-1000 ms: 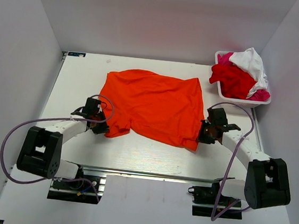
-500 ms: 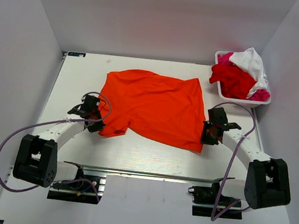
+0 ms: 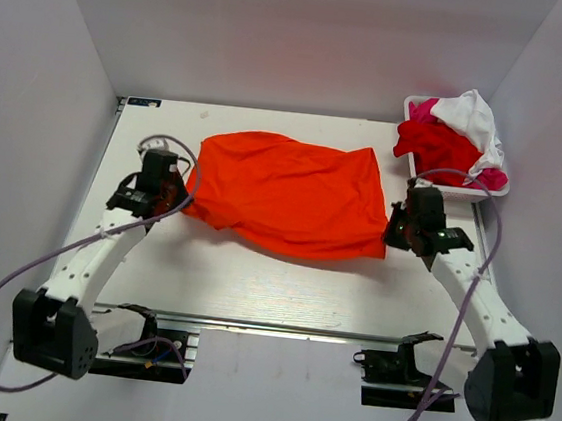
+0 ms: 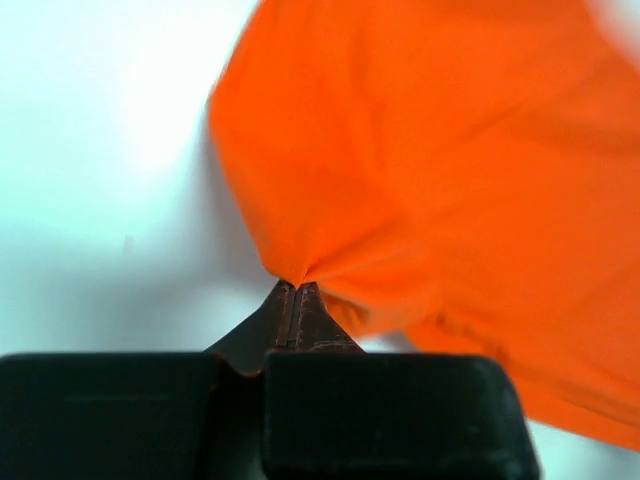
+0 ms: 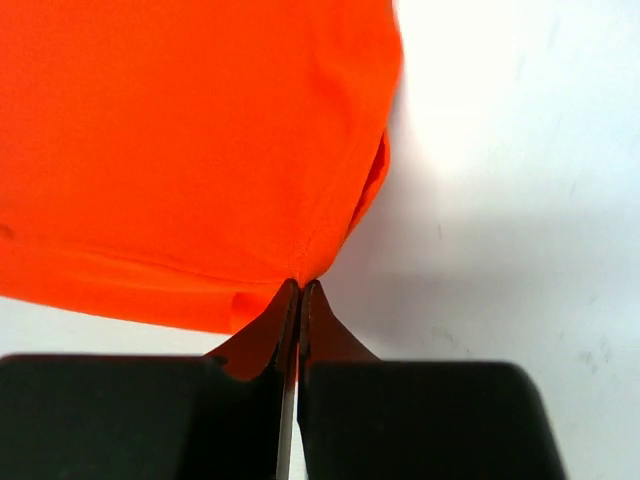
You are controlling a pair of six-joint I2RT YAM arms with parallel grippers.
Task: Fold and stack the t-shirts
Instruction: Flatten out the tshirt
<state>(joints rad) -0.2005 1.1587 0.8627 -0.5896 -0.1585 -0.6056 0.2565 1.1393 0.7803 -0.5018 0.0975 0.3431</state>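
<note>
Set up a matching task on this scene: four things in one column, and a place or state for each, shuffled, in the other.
Column A
1 orange t-shirt
2 basket
3 left gripper
4 right gripper

Column B
a shut on the shirt's right edge
b spread across the table
c far right corner, holding other t-shirts
d shut on the shirt's left edge

Pairs: 1-b, 2-c, 3-d, 4-a

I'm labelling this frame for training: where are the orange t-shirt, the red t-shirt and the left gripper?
orange t-shirt [image 3: 288, 191], top external view, middle of the spread cloth.
red t-shirt [image 3: 434, 146], top external view, its bunched middle.
left gripper [image 4: 296, 288], left wrist view, between the fingertips pinching orange cloth.
</note>
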